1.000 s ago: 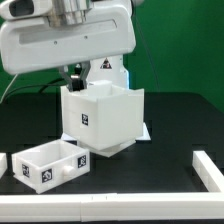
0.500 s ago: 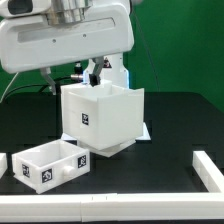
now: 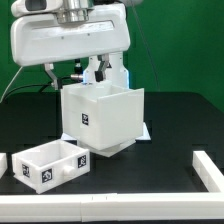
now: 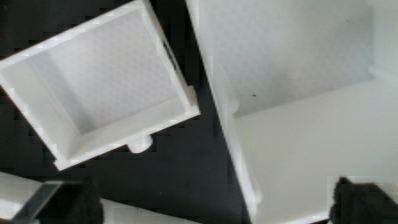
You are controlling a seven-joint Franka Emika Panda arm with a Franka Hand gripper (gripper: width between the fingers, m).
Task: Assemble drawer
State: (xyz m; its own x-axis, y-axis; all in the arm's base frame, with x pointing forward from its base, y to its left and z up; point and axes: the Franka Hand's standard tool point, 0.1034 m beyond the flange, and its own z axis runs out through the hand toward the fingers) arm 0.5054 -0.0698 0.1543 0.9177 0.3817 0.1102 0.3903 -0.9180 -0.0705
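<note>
The drawer's large white cube casing (image 3: 100, 118) stands mid-table with a tag on its front face. One small shallow tray (image 3: 50, 165) lies in front of it toward the exterior view's left, tags on its side. A white piece (image 3: 3, 163) at the frame's left edge is cut off. My gripper (image 3: 86, 72) hangs open and empty just above the casing's rear top edge. In the wrist view the tray (image 4: 98, 100) and the casing's wall (image 4: 302, 60) lie below my gripper (image 4: 205, 205). Both dark fingertips (image 4: 50, 205) show far apart.
A low white rail runs along the table's front (image 3: 110, 208) and turns up at the exterior view's right (image 3: 210, 170). A thin flat white edge (image 3: 145, 131) peeks out beside the casing's base. The table top is black, with a green backdrop behind.
The arm has shifted a little away from the exterior view's camera, so the fingers now show above the casing. The casing and tray have not moved.
</note>
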